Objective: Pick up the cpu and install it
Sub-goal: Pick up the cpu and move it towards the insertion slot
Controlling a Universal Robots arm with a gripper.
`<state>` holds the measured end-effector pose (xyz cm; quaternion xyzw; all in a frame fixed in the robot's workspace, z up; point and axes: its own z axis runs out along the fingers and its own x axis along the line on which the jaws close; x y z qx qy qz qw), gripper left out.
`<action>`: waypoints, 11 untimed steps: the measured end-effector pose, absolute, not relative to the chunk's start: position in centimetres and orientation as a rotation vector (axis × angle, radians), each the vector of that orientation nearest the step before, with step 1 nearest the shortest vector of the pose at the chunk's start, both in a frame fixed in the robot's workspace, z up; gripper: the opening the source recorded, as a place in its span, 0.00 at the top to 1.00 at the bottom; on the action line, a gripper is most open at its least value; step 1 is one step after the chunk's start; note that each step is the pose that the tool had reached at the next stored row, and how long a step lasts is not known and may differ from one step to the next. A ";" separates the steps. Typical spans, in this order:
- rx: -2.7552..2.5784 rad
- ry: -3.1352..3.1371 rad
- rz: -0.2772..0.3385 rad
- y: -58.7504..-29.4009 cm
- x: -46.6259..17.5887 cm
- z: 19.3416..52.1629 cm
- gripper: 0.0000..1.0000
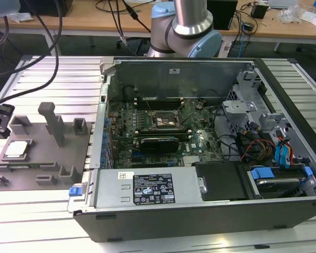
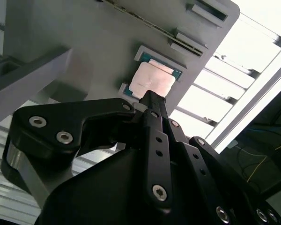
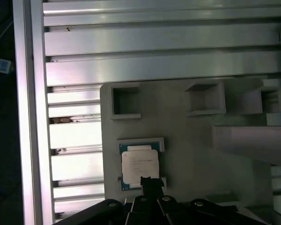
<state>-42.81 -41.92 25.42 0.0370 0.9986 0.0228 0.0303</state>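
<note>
Hovering at the far edge of the exterior view's left, my gripper (image 1: 0, 125) hangs over the grey fixture plate (image 1: 42, 158). The cpu (image 1: 17, 149) lies flat in its square nest in the lower left part of that frame, not yet lifted. In the second wrist view the chip sits just beyond my tool's tip, apart from it. The tool is set narrow, fully shut. That is my first worry: coming down at the wrong width, I could land on the metal top or catch the nest's rim. A slightly off-centre descent could tip the chip and jam it. The tall post (image 1: 53, 124) stands near enough to clip. A skewed hold would also, I judge, risk the socket (image 1: 167, 120) inside the computer case (image 1: 210, 211).
</note>
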 end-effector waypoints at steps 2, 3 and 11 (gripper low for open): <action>0.114 3.078 0.070 -41.9 -42.7 25.1 0.89; 0.114 3.078 0.070 -41.9 -42.7 24.9 0.89; 0.114 3.080 0.069 -41.9 -42.7 22.9 0.89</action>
